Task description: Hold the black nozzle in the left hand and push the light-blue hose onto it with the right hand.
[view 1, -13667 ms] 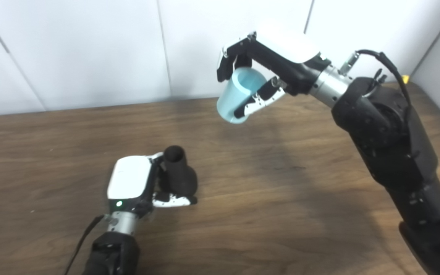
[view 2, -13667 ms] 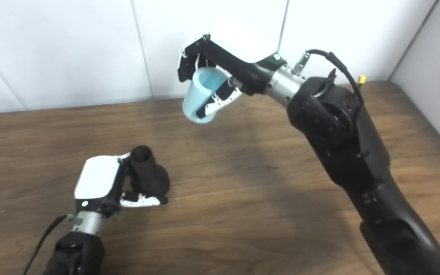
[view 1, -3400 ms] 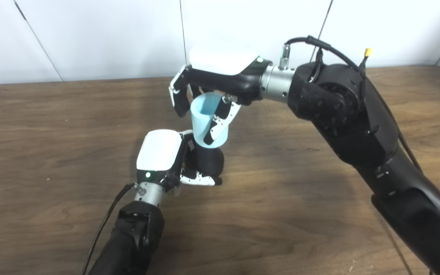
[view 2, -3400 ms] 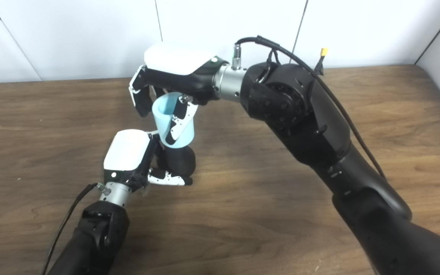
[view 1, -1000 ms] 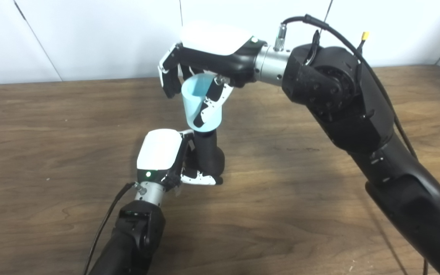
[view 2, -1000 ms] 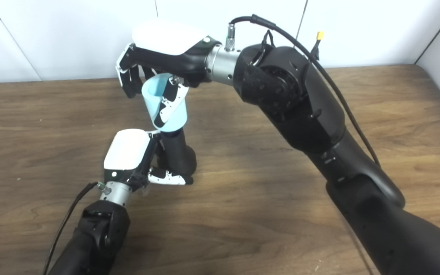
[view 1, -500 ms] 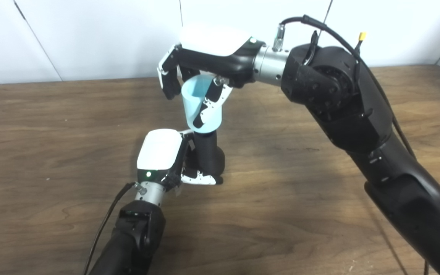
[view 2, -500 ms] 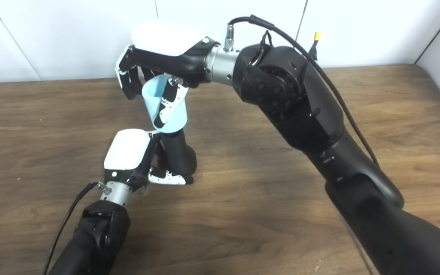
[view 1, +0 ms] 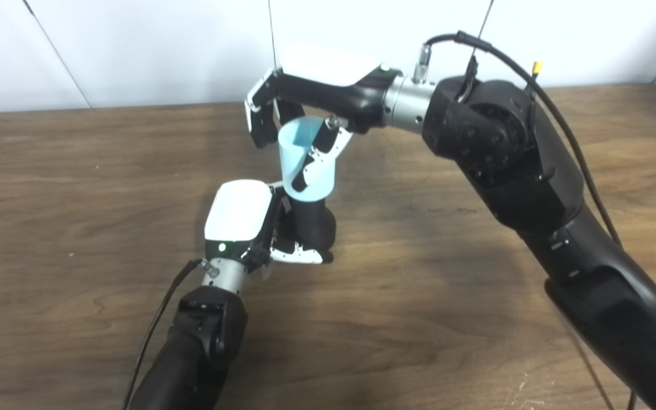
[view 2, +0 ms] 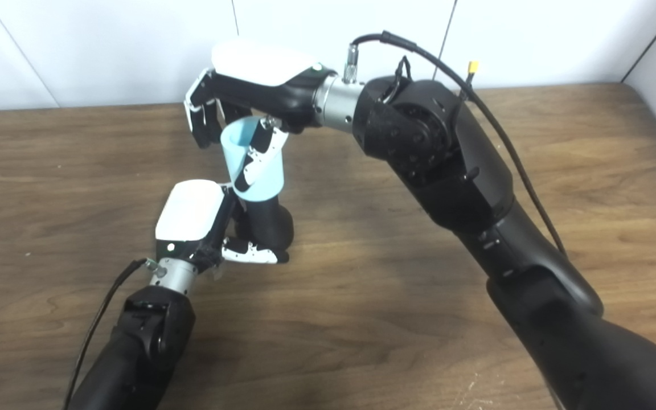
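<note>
- The light-blue hose (view 1: 307, 165) sat directly over the black nozzle (view 1: 312, 225), its lower rim around the nozzle's upper end, so the top of the nozzle was hidden inside it; how deep it reached could not be seen.
- The nozzle stood roughly upright on the wooden table (view 1: 77, 188), and the hose leaned a little off that line, its open top tipped toward the left side of the picture. Judged from this, the coming push had to run down along the nozzle's long axis, with the hose straightened first.
- The right hand (view 1: 305, 114) came in from above and behind, fingers curled round the hose's far side and thumb laid down its near wall, so it held the hose.
- The left hand (view 1: 248, 219) lay low on the table just beside the nozzle, fingers wrapped round its wider lower body, bracing it.
- The two hands were close, one above the other; the left hand's fingertips sat near the hose's rim and could be met if the hose went far down.
- Nothing else on the table stood near the work.
</note>
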`<act>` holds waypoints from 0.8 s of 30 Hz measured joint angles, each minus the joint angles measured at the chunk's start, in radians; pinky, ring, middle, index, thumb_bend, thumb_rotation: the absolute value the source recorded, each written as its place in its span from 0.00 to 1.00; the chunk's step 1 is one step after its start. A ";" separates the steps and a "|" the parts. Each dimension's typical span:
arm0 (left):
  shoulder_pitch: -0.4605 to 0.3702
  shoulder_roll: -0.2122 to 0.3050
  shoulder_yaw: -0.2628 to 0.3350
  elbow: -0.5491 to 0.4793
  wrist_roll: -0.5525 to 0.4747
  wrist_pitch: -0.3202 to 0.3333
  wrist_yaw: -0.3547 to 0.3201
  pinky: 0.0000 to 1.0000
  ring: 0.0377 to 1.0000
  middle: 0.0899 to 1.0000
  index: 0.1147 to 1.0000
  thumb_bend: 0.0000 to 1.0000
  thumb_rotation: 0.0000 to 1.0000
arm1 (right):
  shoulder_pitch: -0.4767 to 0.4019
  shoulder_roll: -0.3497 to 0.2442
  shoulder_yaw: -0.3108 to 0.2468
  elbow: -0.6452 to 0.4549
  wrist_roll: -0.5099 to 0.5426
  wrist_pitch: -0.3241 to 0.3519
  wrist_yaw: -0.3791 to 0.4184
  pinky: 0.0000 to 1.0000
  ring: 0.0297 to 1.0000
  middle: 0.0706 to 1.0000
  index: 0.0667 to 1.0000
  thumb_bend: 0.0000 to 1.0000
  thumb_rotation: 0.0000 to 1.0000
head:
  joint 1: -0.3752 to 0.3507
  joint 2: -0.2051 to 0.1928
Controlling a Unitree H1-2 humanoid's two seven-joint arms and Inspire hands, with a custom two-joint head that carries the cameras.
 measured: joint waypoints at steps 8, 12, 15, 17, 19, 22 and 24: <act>0.000 0.000 -0.003 -0.002 0.003 0.003 -0.003 0.47 0.46 0.37 0.43 0.52 0.00 | 0.013 0.000 0.000 0.024 -0.007 -0.024 -0.004 0.41 0.36 0.46 0.47 0.50 0.00 | 0.002 0.005; 0.000 0.000 -0.003 -0.003 0.003 0.003 -0.004 0.46 0.46 0.36 0.43 0.52 0.00 | 0.014 0.000 -0.004 0.026 -0.001 -0.025 -0.007 0.42 0.37 0.47 0.46 0.50 0.00 | 0.002 0.005; 0.000 0.000 -0.003 -0.004 0.004 0.004 -0.005 0.46 0.46 0.36 0.43 0.52 0.00 | 0.014 0.002 -0.007 0.026 0.001 -0.025 -0.011 0.41 0.38 0.47 0.45 0.50 0.00 | 0.002 0.005; 0.000 0.000 -0.003 -0.005 0.004 0.004 -0.007 0.48 0.46 0.37 0.43 0.52 0.00 | 0.014 0.005 -0.007 0.026 0.000 -0.025 -0.017 0.40 0.37 0.47 0.46 0.50 0.00 | 0.002 0.005; 0.000 0.000 -0.003 -0.005 0.003 0.004 -0.007 0.48 0.47 0.37 0.43 0.52 0.00 | 0.014 0.008 -0.007 0.026 0.000 -0.025 -0.019 0.39 0.37 0.47 0.46 0.50 0.00 | 0.002 0.006; 0.000 0.000 -0.004 -0.006 0.004 0.005 -0.007 0.48 0.47 0.37 0.43 0.52 0.00 | 0.014 0.012 -0.008 0.028 0.000 -0.025 -0.020 0.39 0.37 0.46 0.46 0.50 0.00 | 0.002 0.006; 0.000 0.000 -0.005 -0.007 0.005 0.005 -0.009 0.48 0.47 0.38 0.43 0.52 0.00 | 0.014 0.014 -0.008 0.029 0.000 -0.025 -0.021 0.39 0.37 0.47 0.46 0.50 0.00 | 0.003 0.008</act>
